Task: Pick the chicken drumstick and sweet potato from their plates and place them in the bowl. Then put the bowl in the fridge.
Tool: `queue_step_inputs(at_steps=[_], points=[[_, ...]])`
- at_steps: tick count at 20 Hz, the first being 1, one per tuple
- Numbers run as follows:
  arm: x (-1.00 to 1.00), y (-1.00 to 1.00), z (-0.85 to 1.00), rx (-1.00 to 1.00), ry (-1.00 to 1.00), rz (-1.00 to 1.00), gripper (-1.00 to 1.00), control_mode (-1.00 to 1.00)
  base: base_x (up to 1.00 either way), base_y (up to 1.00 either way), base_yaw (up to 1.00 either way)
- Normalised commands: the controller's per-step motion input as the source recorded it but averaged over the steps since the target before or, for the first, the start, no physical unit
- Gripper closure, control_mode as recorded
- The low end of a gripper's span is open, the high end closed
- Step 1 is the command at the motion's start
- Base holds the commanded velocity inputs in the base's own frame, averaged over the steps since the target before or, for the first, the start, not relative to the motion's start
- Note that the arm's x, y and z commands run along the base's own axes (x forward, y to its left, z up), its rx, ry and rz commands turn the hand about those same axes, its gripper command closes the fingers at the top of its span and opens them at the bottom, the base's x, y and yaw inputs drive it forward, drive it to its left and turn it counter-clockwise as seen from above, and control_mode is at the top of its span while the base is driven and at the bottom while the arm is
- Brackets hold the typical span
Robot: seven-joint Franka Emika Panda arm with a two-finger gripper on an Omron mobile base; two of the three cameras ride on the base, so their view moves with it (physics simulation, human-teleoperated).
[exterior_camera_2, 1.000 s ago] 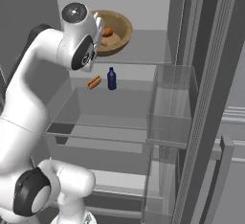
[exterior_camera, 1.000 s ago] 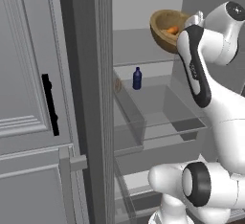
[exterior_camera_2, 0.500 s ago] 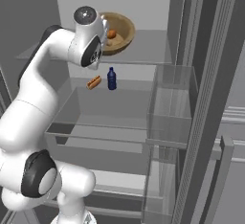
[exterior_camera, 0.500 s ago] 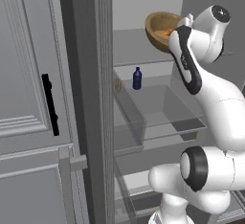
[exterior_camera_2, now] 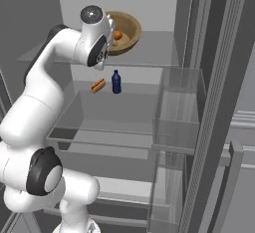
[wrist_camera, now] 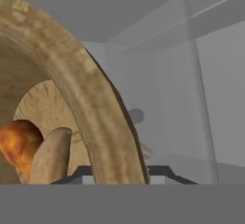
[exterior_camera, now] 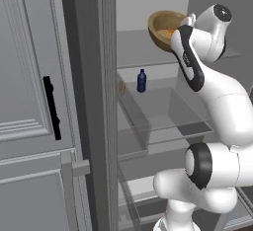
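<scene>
**Bowl held high at the fridge's top shelf, tipped and loaded**

The gripper [wrist_camera: 115,177] is clamped narrowly on the rim of the bowl [exterior_camera_2: 124,30], which it holds up inside the open fridge [exterior_camera_2: 164,53], over the top shelf [exterior_camera_2: 154,48] and near the middle of its width. Whether the bowl's base already touches the glass cannot be told.

Risks, as I judge them:
- The bowl hangs from one edge and is tilted, its mouth turned partly toward the near side. If it tips further, the food could roll out over the rim.
- Letting go while the bowl is off the shelf or at a slant could make it rock, slide or drop toward the lower shelf, where a blue bottle [exterior_camera_2: 116,81] and a hot dog [exterior_camera_2: 97,85] sit.
- The arm is folded tightly near the fridge's left wall; a wide swing on withdrawal might clip the bowl or the shelf edge.

The bowl is light brown wood with clear grain and a thick rim, which fills much of the hand view. Inside lies an orange-brown lump [wrist_camera: 16,144], and beside it, touching, a paler tan piece [wrist_camera: 50,158], probably the sweet potato, though I cannot sort drumstick from sweet potato with certainty. From the right base view one orange lump [exterior_camera_2: 117,35] shows inside the bowl, near the gripper.
</scene>
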Motion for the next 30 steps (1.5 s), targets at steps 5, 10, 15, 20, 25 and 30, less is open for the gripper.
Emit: queue_step_inputs(at_steps=[5, 10, 15, 20, 25, 30], points=[[0.00, 0.00, 0.00, 0.00, -0.10, 0.00, -1.00, -1.00, 0.00, 0.00, 0.00], [-0.05, 0.00, 0.18, 0.00, -0.27, 0.00, -1.00, -1.00, 0.00, 0.00, 0.00], [-0.42, 0.00, 0.44, 0.00, -0.20, 0.00, -1.00, -1.00, 0.00, 0.00, 0.00], [-0.85, 0.00, 0.62, -0.02, 0.00, -0.02, -1.00, -1.00, 0.00, 0.00, 0.00], [-0.99, 0.00, 0.45, -0.02, 0.03, -0.04, -1.00, -1.00, 0.00, 0.00, 0.00], [-0.98, 0.00, 0.07, -0.03, 0.03, 0.00, -1.00, -1.00, 0.00, 0.00, 0.00]])
